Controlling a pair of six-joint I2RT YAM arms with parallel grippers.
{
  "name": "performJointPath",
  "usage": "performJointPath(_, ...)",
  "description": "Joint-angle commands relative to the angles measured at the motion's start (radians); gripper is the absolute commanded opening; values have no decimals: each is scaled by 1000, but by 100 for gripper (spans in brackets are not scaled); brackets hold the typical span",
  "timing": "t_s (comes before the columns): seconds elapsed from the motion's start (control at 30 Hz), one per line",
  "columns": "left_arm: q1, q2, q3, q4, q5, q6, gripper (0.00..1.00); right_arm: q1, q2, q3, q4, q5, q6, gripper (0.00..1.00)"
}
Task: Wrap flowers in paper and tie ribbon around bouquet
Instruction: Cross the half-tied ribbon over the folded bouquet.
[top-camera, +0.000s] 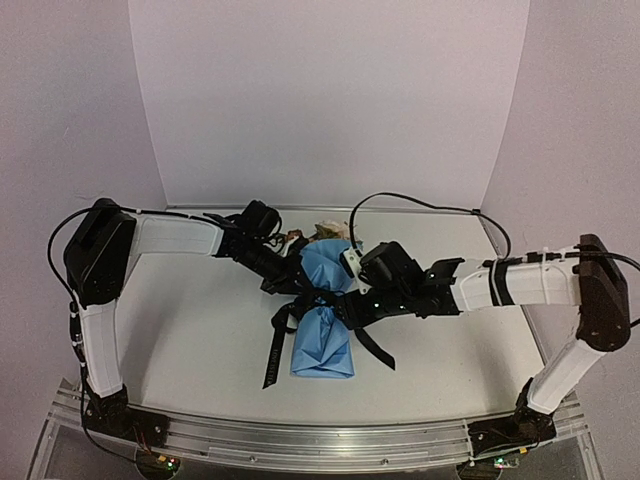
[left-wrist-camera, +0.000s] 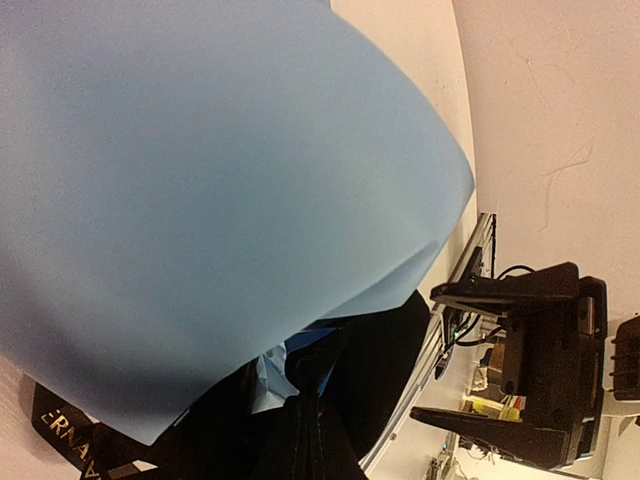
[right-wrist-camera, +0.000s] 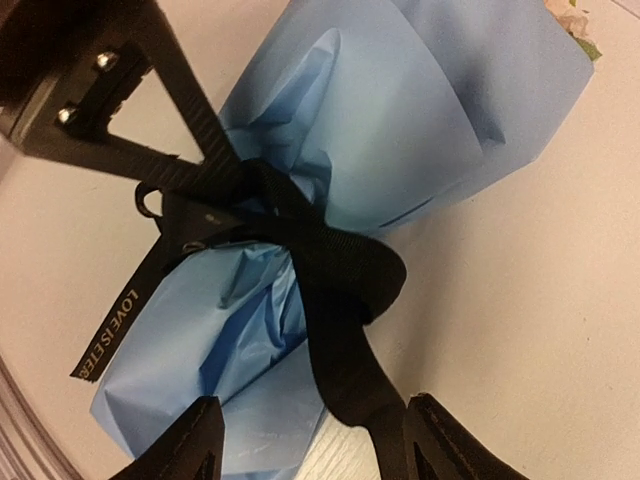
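Paper (left-wrist-camera: 200, 180) hides where the left pincer (top-camera: 292, 280) grips ribbon (right-wrist-camera: 340, 270).

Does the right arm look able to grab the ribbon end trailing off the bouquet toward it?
Probably yes. The right tool is open, and the tail of the ribbon runs from the knot on the bouquet straight into the gap between its fingers, with nothing lying over it.
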Motion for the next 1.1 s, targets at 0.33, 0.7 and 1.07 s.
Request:
performJointPath(0.33, -2, -67, -11, 17, 10, -15, 0, -9, 142, 53, 28, -29, 171, 31)
performJointPath(0.7, -27, -143, -81, 16, 24, -39, 0, 20, 90, -7, 2, -169, 166, 0)
performJointPath(1.07, -75, -226, -104, 17, 64, -133, 0, 77, 17, -62, -90, -127, 74, 0)
